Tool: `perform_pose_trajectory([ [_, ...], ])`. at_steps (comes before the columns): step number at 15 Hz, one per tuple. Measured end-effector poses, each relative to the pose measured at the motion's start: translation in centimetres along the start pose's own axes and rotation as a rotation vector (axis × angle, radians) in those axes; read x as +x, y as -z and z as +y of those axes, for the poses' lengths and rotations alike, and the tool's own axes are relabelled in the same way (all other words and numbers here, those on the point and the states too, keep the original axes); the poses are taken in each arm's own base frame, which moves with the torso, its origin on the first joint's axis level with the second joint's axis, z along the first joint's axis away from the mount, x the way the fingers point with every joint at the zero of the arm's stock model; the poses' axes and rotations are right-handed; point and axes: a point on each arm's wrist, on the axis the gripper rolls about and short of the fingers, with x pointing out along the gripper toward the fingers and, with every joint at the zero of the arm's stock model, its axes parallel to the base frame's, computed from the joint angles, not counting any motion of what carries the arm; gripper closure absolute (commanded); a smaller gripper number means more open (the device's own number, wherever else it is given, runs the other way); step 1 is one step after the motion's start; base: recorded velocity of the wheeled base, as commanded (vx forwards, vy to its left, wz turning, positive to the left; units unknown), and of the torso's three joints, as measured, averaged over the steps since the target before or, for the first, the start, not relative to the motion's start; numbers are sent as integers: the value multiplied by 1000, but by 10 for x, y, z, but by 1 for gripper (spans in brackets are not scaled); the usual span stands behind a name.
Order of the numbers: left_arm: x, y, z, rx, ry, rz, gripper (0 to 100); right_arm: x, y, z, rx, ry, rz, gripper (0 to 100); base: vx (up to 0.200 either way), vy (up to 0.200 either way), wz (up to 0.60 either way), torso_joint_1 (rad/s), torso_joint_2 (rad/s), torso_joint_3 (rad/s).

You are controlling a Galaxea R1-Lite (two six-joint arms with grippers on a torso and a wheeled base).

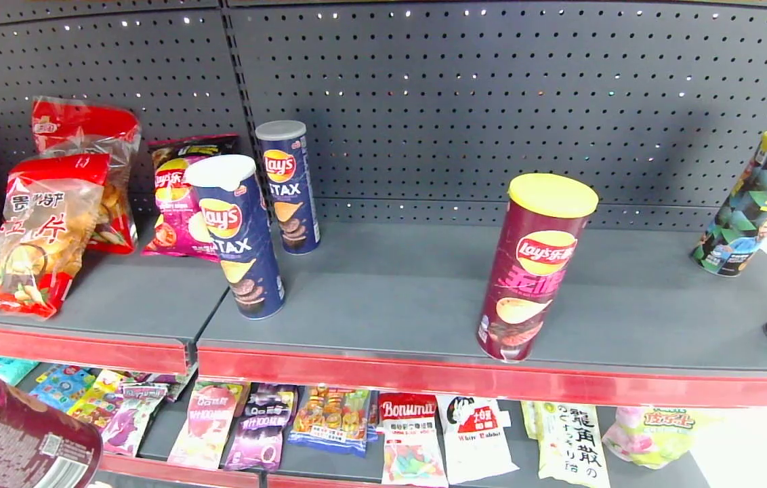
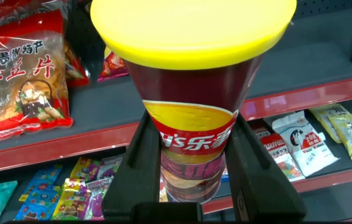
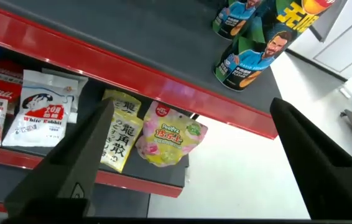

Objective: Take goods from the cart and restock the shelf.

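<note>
L gripper (image 2: 198, 155) is clamped on a maroon chip can (image 2: 191, 93) w/ yellow lid, held out in front of the shelf (image 1: 383, 285). R gripper (image 3: 191, 124) has fingers spread wide, nothing btwn them. Shelf deck is dark grey w/ red front lip and a pegboard (image 1: 492, 102) back. A second maroon can (image 1: 536, 268) stands near the front edge, blue cans (image 1: 241, 237) to its left. Snack bags (image 1: 410, 434) lie on the tier below.

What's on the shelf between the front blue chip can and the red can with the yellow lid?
Nothing. In the head view, the grey shelf is bare between the front blue can and the red can.
</note>
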Motion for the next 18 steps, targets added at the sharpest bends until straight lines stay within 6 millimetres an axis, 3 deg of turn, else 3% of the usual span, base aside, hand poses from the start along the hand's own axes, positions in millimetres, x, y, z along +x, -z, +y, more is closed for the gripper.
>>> perform_pose_trajectory([
  [6, 1, 1, 0, -1, 3, 5, 100, 0, 2, 1, -2, -2, -1, 0, 0, 0, 0, 0, 0, 0],
  [15, 1, -1, 0, -2, 4, 5, 100, 1, 5, 3, -9, -15, 10, 0, 0, 0, -600, 1, 1, 4],
  [18, 2, -3, 1, -1, 4, 2, 100, 2, 8, 5, -4, -20, 17, 0, 0, 0, 0, 0, 0, 0],
])
